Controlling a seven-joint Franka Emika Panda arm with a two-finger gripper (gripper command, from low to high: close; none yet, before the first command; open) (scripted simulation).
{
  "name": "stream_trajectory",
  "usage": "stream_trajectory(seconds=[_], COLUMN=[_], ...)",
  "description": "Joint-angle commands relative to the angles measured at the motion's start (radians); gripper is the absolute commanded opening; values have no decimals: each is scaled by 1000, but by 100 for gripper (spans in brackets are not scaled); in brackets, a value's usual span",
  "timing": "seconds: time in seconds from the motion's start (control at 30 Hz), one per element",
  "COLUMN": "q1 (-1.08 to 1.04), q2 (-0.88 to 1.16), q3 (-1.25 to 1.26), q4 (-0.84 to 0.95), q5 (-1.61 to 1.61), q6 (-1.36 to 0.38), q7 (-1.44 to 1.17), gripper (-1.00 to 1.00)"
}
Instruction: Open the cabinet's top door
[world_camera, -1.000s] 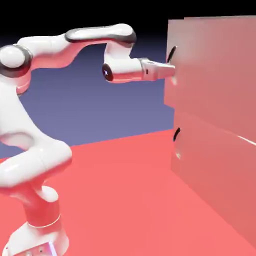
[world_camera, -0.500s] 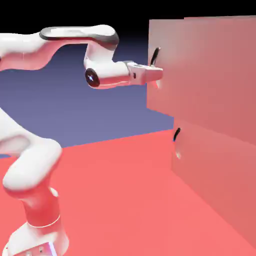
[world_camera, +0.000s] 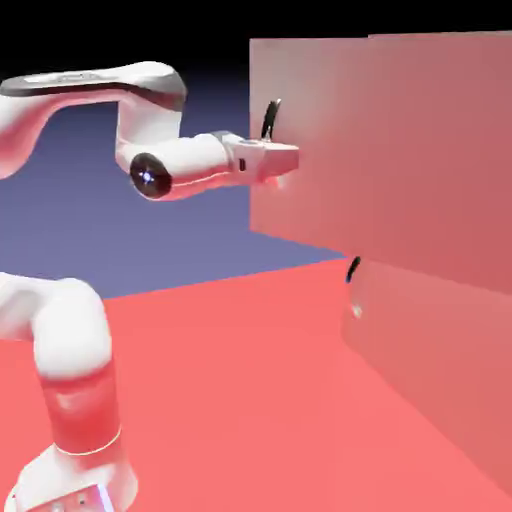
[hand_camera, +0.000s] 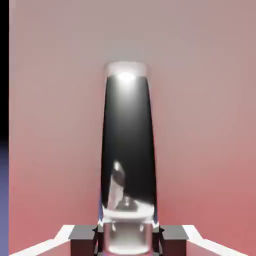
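Pinkish-beige cabinet (world_camera: 430, 330) stands at right on red tabletop (world_camera: 230, 380). Top door (world_camera: 380, 150) is swung out toward left, its free edge well proud of lower door (world_camera: 430, 370), which sits flush. White arm (world_camera: 70, 300) reaches in from left. Gripper (world_camera: 283, 160) is pinched shut on door's black handle (world_camera: 270, 120); in hand view handle (hand_camera: 128, 150) fills the middle between the fingertips (hand_camera: 82, 235).

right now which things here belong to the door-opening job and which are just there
Part of the job:
- top door, swung partly out from the cabinet
- its black handle
- gripper, shut on that handle

Just there:
- lower door, closed, with its own black handle, untouched
- red table
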Motion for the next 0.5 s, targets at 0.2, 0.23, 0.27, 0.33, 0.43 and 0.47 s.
stream_trajectory(seconds=[0.2,0.23,0.27,0.33,0.43,0.47], q1=[26,21,14,-3,-38,-50], q2=[-171,-194,-217,-258,-309,-322], q3=[-173,-200,-228,-288,-392,-428], q4=[-106,-117,-128,-144,-156,-156], q5=[-302,-345,-389,-476,-606,-647], q6=[-126,-152,-179,-240,-344,-380], q7=[166,188,208,245,289,300], gripper=[-100,-100,-100,-100,-100,-100])
